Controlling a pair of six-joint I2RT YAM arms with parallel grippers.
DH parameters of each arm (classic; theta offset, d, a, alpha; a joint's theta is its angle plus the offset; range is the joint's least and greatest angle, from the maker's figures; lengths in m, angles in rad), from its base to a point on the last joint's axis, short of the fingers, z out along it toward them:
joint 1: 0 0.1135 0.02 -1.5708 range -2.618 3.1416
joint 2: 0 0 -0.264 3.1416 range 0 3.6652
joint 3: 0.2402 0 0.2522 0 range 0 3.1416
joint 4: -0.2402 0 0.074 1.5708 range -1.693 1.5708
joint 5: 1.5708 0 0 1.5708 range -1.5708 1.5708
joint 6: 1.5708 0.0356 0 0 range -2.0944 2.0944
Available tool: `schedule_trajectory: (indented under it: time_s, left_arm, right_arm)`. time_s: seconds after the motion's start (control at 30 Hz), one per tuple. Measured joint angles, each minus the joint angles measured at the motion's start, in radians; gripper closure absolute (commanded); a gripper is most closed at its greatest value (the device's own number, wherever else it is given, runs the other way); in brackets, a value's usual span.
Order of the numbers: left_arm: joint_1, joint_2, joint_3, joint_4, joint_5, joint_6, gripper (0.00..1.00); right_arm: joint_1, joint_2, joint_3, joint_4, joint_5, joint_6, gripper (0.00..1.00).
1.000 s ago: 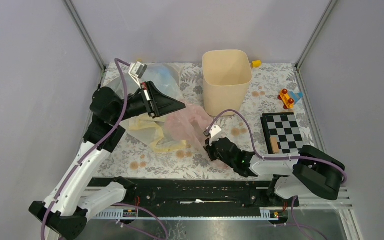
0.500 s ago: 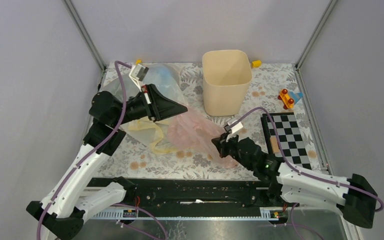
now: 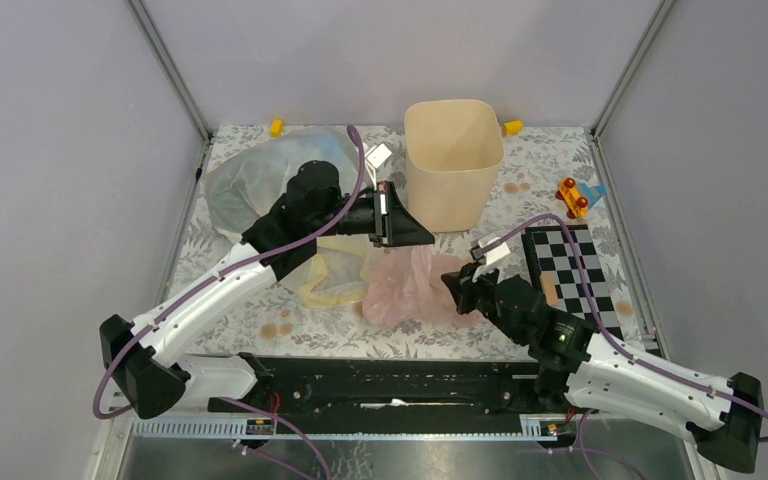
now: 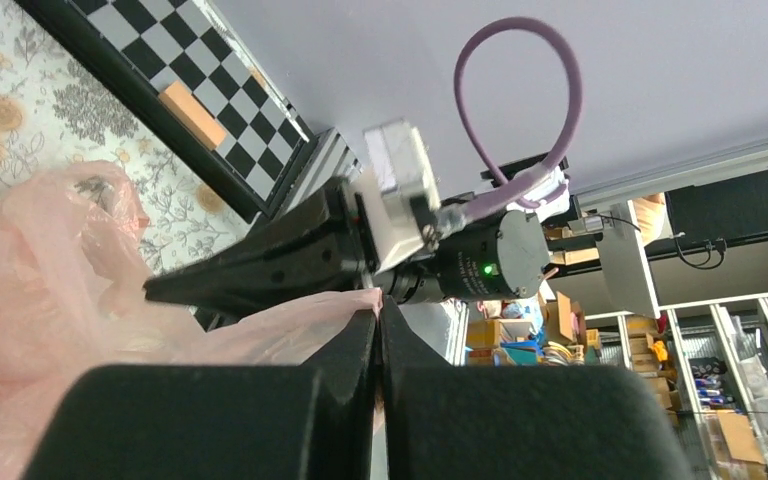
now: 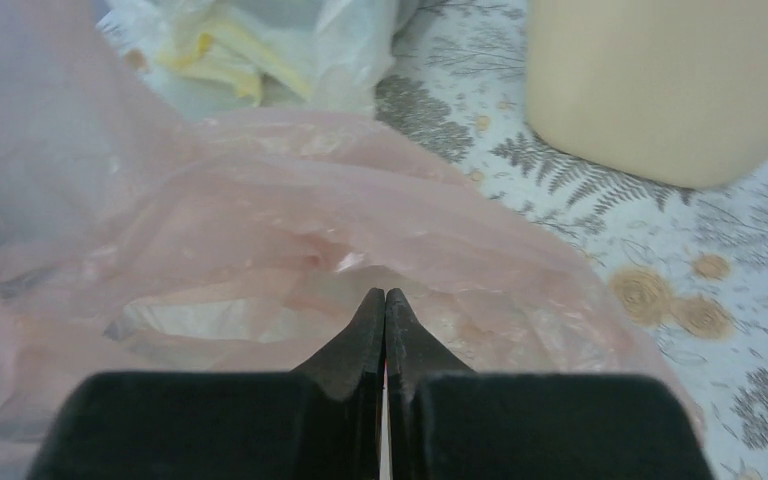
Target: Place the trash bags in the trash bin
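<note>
A pale pink trash bag (image 3: 400, 288) lies crumpled on the flowered table in front of the cream trash bin (image 3: 453, 160), stretched between both grippers. My left gripper (image 3: 426, 239) reaches across to the bin's foot. It is shut, with a fold of pink film (image 4: 290, 325) pinched at its tip (image 4: 379, 306). At the bag's right edge my right gripper (image 3: 449, 281) is shut on the pink plastic (image 5: 290, 220), its tip (image 5: 385, 295) at the bag's rim. A pale yellow bag (image 3: 328, 283) and a bluish-clear bag (image 3: 255, 175) lie to the left. The bin (image 5: 670, 80) stands upright.
A black-and-white checkerboard (image 3: 572, 262) with a small wooden block (image 3: 548, 290) lies right of the right gripper. A yellow-orange toy car (image 3: 572, 197) sits at the far right. Small yellow pieces (image 3: 511, 127) (image 3: 276, 127) lie by the back wall. Grey walls enclose the table.
My left arm has swung right, from over the clear bag to the bin's foot. The right arm has stretched out to the right, and the pink bag has bunched up rightward with it.
</note>
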Motion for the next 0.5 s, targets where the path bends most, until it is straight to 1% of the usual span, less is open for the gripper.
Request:
schedule_trajectory:
  time_s: [0.17, 0.3, 0.5]
  left_arm:
    - [-0.005, 0.007, 0.061, -0.006, 0.004, 0.019, 1.0]
    - [-0.008, -0.003, 0.085, -0.005, 0.012, 0.02, 1.0]
    - [-0.008, -0.032, 0.087, -0.022, 0.02, 0.023, 1.0]
  right_arm:
    - [0.0, 0.074, -0.024, 0.116, -0.126, -0.066, 1.0]
    - [0.0, 0.203, -0.053, 0.243, -0.257, -0.11, 1.0]
    - [0.002, 0.406, -0.061, 0.422, -0.414, -0.129, 1.0]
